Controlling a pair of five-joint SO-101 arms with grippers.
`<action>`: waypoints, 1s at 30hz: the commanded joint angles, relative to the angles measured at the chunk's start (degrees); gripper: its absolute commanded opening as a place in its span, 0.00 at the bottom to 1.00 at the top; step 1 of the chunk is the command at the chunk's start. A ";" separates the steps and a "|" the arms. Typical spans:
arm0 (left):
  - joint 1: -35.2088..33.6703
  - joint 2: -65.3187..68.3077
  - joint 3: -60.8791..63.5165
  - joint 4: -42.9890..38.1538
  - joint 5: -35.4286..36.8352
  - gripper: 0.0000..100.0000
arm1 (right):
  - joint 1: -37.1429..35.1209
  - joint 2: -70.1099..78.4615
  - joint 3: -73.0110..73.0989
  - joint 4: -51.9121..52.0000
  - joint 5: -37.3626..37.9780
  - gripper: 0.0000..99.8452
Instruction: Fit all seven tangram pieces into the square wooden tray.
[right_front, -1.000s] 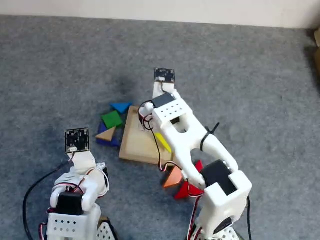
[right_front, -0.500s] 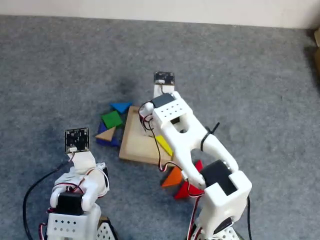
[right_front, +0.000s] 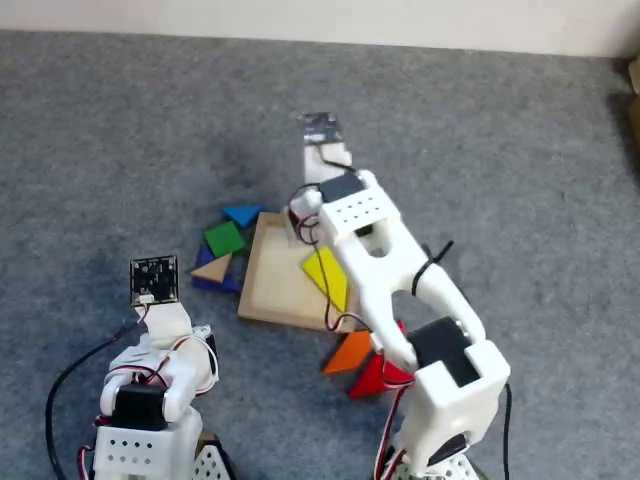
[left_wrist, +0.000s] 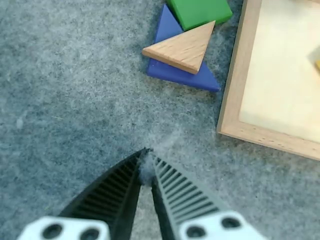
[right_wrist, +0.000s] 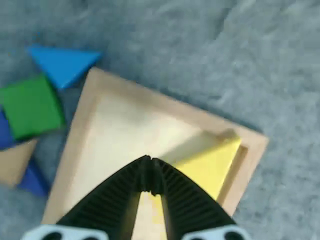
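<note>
The square wooden tray (right_front: 272, 285) lies on grey carpet with a yellow triangle (right_front: 326, 276) inside, against its right rim. My right gripper (right_wrist: 150, 164) hovers shut and empty above the tray (right_wrist: 145, 92), the yellow triangle (right_wrist: 212, 162) just beside its tips. Left of the tray lie a light blue triangle (right_front: 241, 213), a green square (right_front: 224, 238), a plain wood triangle (right_front: 212, 268) and a dark blue piece (right_front: 205, 281). An orange parallelogram (right_front: 350, 352) and a red triangle (right_front: 378, 375) sit by the right arm's base. My left gripper (left_wrist: 146, 156) is shut near the carpet, short of the wood triangle (left_wrist: 182, 47).
Grey carpet (right_front: 520, 180) spreads open on all sides of the tray. The right arm's white body (right_front: 385, 250) spans the tray's right side. A pale wall strip (right_front: 300, 15) runs along the far edge.
The right arm has swung farther away over the tray's far corner, uncovering the yellow triangle that now lies in the tray. The left arm has kept still.
</note>
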 joint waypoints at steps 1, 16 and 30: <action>-0.48 -0.22 1.10 0.26 -0.44 0.01 | 1.54 -1.01 2.86 -2.07 1.23 0.00; -0.48 -0.22 1.10 0.26 -0.44 0.01 | 1.54 -1.19 8.57 4.00 1.23 0.00; -0.48 -0.22 1.10 0.26 -0.44 0.01 | 3.12 -14.55 4.62 19.65 8.44 0.00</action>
